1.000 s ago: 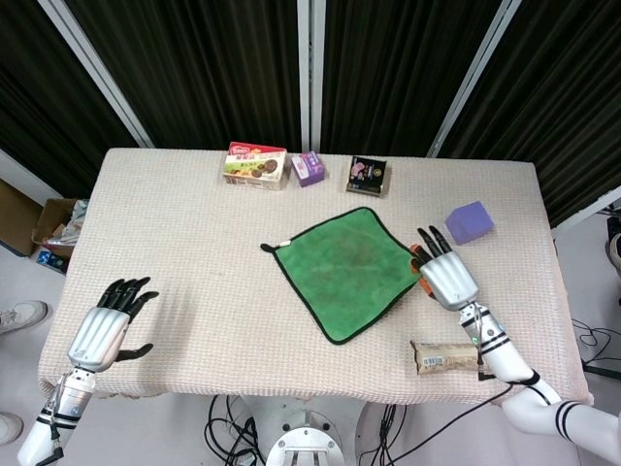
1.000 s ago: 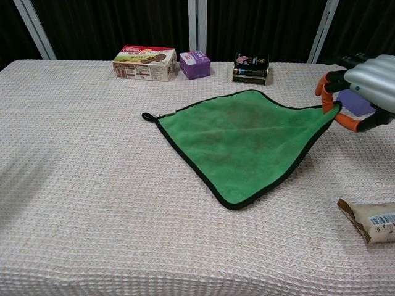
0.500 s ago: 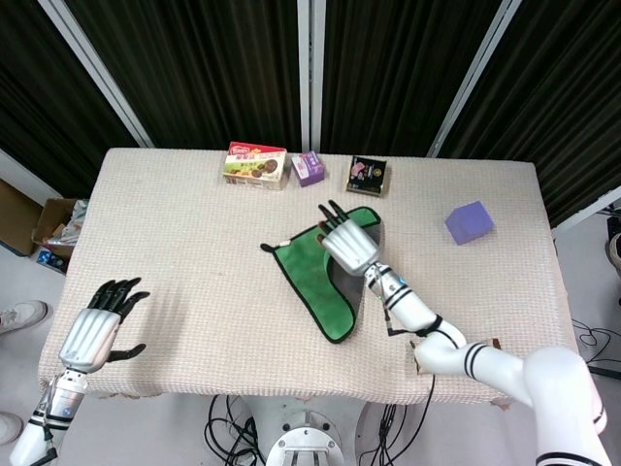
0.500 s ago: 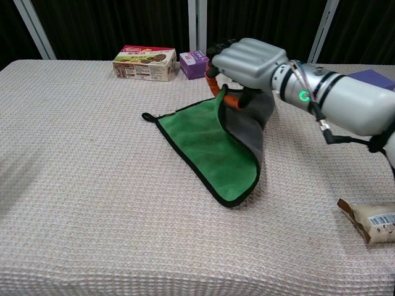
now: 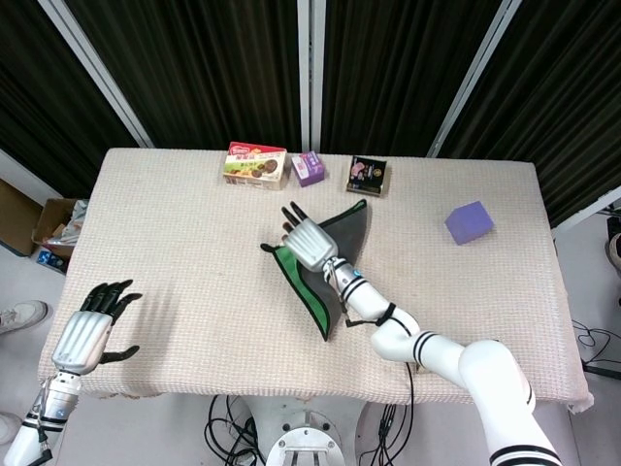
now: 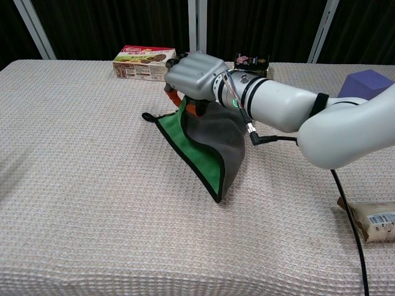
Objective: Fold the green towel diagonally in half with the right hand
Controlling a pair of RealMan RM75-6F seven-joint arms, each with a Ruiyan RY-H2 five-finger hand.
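The green towel [image 6: 190,150] with black edging lies mid-table, mostly folded over itself so its grey underside [image 6: 216,139] faces up; in the head view the towel [image 5: 309,291] shows a green strip along its left edge. My right hand [image 6: 192,76] pinches the towel's carried corner and holds it just beside the left corner with the black loop [image 6: 147,116]. From above, the right hand [image 5: 306,240] sits just right of the loop corner. My left hand [image 5: 85,333] hovers open off the table's front left corner, holding nothing.
Along the back edge stand a snack box [image 5: 255,165], a small purple box [image 5: 309,168] and a dark box [image 5: 368,175]. A purple cube [image 5: 469,222] sits at the right. A wrapped bar [image 6: 369,220] lies front right.
My right hand has carried the towel's corner leftward across the cloth, from the right edge to beside the left loop corner, turning the grey underside up. The left hand drifted slightly lower.
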